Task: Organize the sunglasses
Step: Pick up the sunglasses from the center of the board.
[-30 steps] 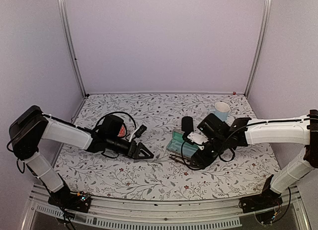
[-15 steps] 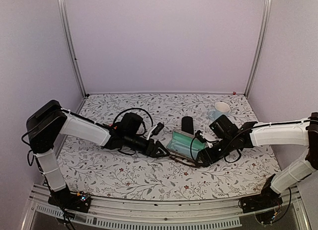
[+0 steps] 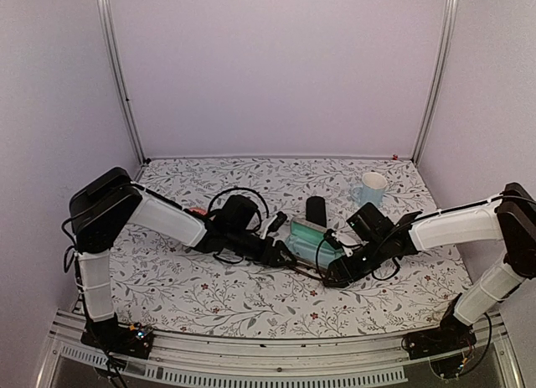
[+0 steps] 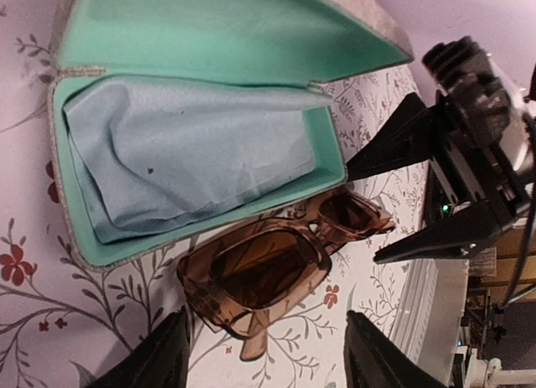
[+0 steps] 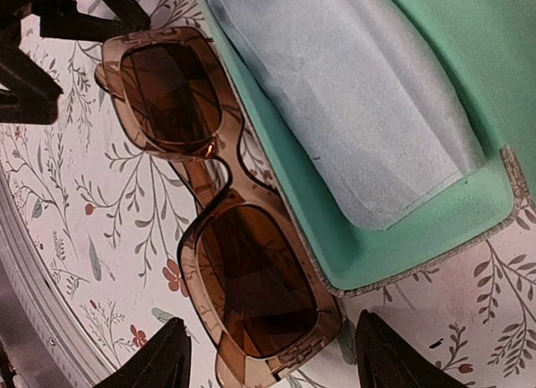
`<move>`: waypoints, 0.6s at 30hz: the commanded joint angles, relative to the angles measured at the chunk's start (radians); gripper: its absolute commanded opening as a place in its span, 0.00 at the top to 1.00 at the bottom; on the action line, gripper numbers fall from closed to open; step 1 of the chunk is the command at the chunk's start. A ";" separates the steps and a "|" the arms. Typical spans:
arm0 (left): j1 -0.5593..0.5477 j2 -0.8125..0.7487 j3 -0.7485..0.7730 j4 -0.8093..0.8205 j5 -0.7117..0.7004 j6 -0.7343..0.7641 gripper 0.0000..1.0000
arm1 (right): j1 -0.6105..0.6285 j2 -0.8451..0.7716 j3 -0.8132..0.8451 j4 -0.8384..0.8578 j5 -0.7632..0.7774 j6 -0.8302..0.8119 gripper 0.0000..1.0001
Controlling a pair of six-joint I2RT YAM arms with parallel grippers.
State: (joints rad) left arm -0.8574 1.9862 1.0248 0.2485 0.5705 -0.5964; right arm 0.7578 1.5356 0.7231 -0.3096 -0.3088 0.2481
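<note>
The sunglasses (image 4: 268,266) lie folded at lower centre, against the open case (image 4: 209,28) rim; left gripper (image 4: 266,317) and right gripper (image 5: 270,318), both spread, face them from opposite ends, presumably to lift them into it.

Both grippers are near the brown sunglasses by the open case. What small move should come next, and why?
Probably the right gripper should ease down and close on the sunglasses. They lie on the table beside the open case, one lens between its open fingers; the left gripper is open, holding nothing.

Soft, even light; sharp close-ups, faint shadows.
</note>
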 commanded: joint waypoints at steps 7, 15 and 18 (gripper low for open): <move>-0.029 0.066 0.032 0.001 -0.018 -0.018 0.47 | -0.006 0.015 -0.043 0.063 -0.023 0.014 0.38; -0.041 0.057 0.008 0.005 -0.011 -0.013 0.61 | -0.006 0.026 -0.062 0.089 -0.017 0.026 0.44; -0.040 0.048 -0.005 0.005 -0.016 -0.009 0.67 | -0.006 0.024 -0.069 0.101 -0.024 0.035 0.46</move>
State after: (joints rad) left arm -0.8852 2.0388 1.0424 0.2497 0.5594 -0.6144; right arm 0.7578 1.5402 0.6834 -0.2161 -0.3248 0.2596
